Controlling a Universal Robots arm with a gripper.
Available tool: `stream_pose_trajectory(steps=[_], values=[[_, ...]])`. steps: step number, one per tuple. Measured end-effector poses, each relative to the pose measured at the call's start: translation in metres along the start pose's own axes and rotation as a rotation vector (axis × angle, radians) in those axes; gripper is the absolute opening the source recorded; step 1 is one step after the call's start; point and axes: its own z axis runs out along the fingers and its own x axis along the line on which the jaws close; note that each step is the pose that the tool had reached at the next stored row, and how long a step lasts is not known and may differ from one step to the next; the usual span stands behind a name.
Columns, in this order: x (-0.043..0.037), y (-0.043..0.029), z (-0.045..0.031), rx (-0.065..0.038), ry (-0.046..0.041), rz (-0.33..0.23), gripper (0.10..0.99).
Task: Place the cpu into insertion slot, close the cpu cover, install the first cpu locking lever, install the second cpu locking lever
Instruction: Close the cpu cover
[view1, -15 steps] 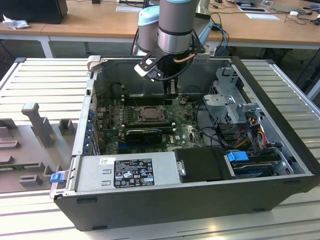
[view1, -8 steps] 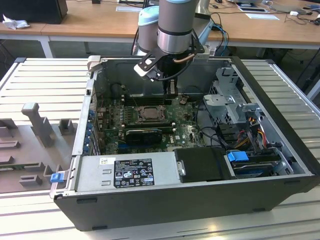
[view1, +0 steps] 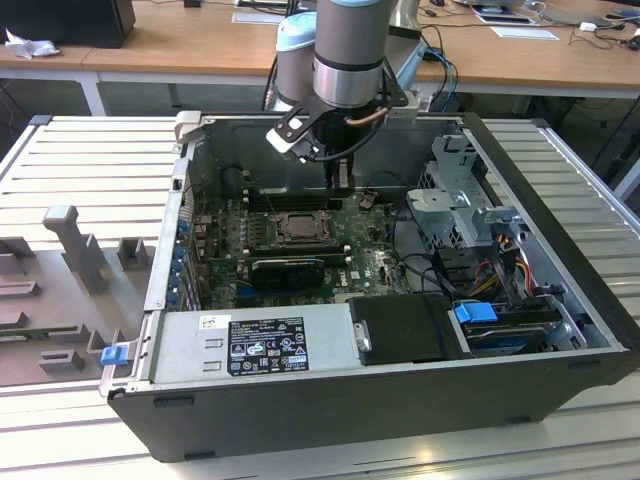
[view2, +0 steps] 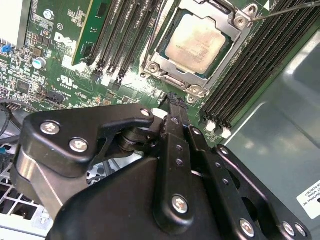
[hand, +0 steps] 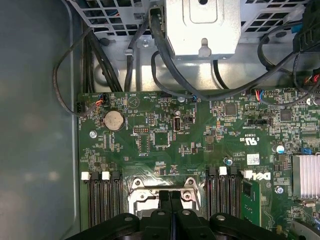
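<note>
- The gripper (view1: 342, 178), upper middle of the exterior view, is clenched on nothing, tips over the socket's edge.
- The cpu (view2: 197, 42) sits seated, cover (view2: 172, 75) lowered around it.

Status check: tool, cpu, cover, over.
Tool shut, empty, tip near the cpu cover. Cover down over seated cpu. Thin lever rod sticks out past its corner.

We are seeing a pale silver-grey cpu (view2: 197, 42), a shiny silver cpu cover (view2: 175, 72), a green motherboard (hand: 165, 152) dotted with white print, black memory slots (view2: 125, 35), a matte black gripper (view2: 172, 98), a blue tab (view1: 476, 312) at four o'clock in the exterior view.
</note>
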Motion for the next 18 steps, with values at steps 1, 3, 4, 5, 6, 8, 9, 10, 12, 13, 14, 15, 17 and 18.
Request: stream_pose_trajectory(steps=[1,3,4,5,6,8,9,10,12,13,14,15,17,18], values=[[0.0,-0.0002,0.0,0.0,0.0,0.0,0.106],[0.0,-0.0008,0.0,0.0,0.0,0.0,0.106],[0.0,-0.0009,0.0,0.0,0.0,0.0,0.106],[0.0,-0.0015,0.0,0.0,0.0,0.0,0.106],[-0.0001,-0.0022,0.0,0.0,0.0,0.0,0.106],[-0.0001,-0.0025,0.0,0.0,0.0001,0.0,0.106],[-0.0001,-0.0028,-0.0001,0.0,0.0,0.0,0.106],[-0.0001,-0.0029,-0.0001,0.0,0.0,0.0,0.106],[-0.0001,-0.0039,-0.0001,0.0,0.0,0.0,0.106],[-0.0001,-0.004,-0.0001,0.0,0.0,0.0,0.106],[-0.0001,-0.0041,-0.0001,0.0,0.0,0.0,0.106],[-0.0001,-0.0043,-0.0001,0.0,0.0,0.0,0.106],[-0.0001,-0.0047,-0.0001,0.0,0.0001,0.0,0.106],[-0.0001,-0.0048,-0.0001,0.0,0.0001,0.0,0.106]])
